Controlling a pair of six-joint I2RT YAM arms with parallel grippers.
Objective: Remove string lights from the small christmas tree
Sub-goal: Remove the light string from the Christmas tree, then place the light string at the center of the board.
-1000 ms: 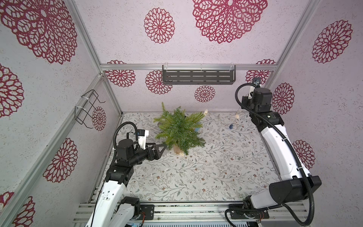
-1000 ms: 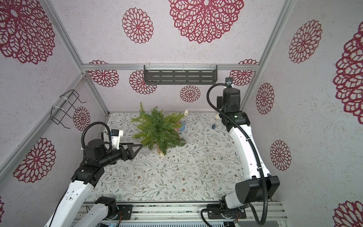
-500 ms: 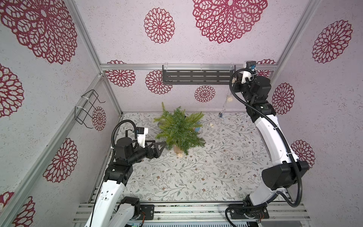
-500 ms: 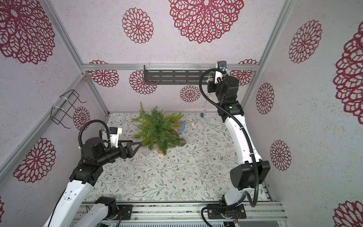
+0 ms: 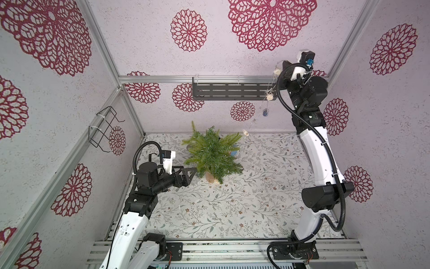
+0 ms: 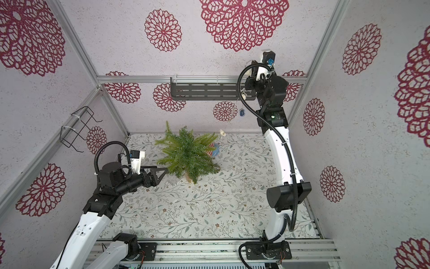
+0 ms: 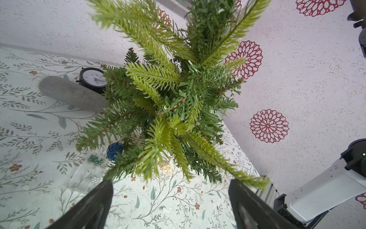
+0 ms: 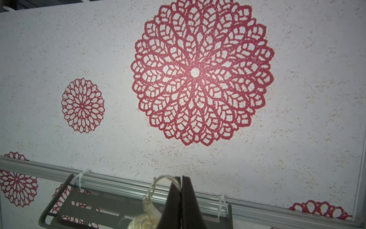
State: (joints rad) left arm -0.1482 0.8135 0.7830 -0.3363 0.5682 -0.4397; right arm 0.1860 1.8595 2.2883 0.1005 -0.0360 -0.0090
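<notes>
The small christmas tree stands upright on its tan base toward the back of the table. My right gripper is raised high by the back wall and is shut on the wire of the string lights. From it the string lights hang slanting down to the tree's right side. A blue ball, a lit cream ball and the clear box sit low at the tree. My left gripper is open just left of the lower branches.
A black metal shelf hangs on the back wall next to the right gripper. A wire basket hangs on the left wall. Behind the tree stand a small black clock, a grey oblong object and a blue-and-red item.
The right arm has risen further, to high on the back wall, drawing the string lights up and away from the tree. The left gripper has stayed open beside the tree.
</notes>
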